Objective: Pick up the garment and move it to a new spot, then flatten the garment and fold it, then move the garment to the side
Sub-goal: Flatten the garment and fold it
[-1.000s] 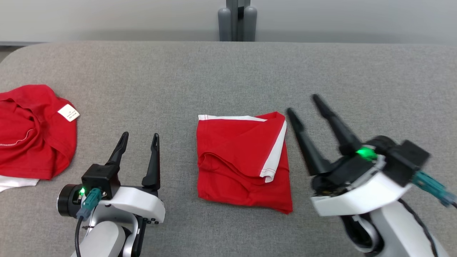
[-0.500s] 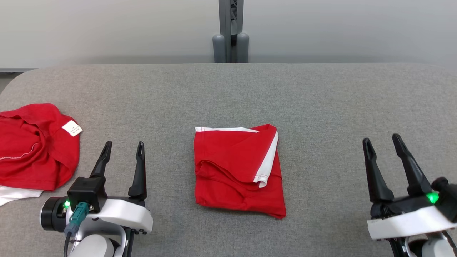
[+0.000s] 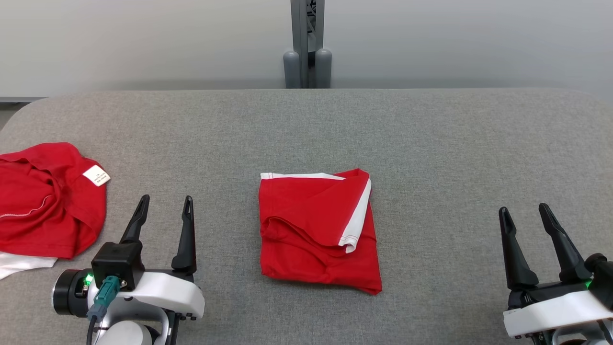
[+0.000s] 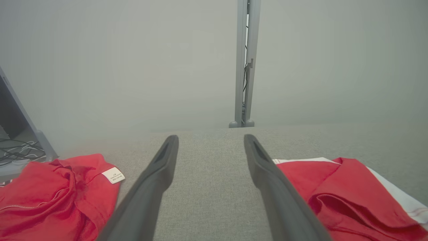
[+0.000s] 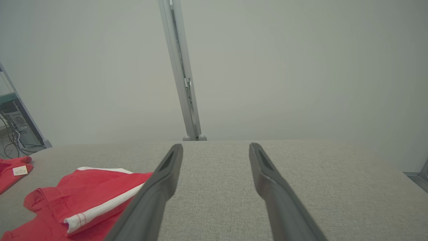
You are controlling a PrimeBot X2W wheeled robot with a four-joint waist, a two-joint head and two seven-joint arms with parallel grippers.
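Two grippers hover low over the grey table (image 3: 431,139), one at each near corner of the head view, both with their dark fingers spread apart and nothing between them; the left gripper (image 3: 166,198) points away from the robot, just left of the folded red garment (image 3: 316,230); the right gripper (image 3: 523,209) stands well apart from the cloth on the far side, its fingers leaning slightly left. The folded red garment lies flat at the middle of the table in a rough square, touched by neither gripper; a white band runs along its far edge and another slants down its right side, ending in a small turned-over flap; a soft crease curves across its lower half. In the left wrist view the cloth sits just beside the right-hand finger; in the right wrist view it lies low on the left, partly behind the left-hand finger. One second red garment (image 3: 48,206) rests crumpled at the table's left edge, a white label (image 3: 96,175) showing on top and a strip of white cloth poking out beneath; a grey post (image 3: 306,43) rises behind the table's far edge against a pale wall.
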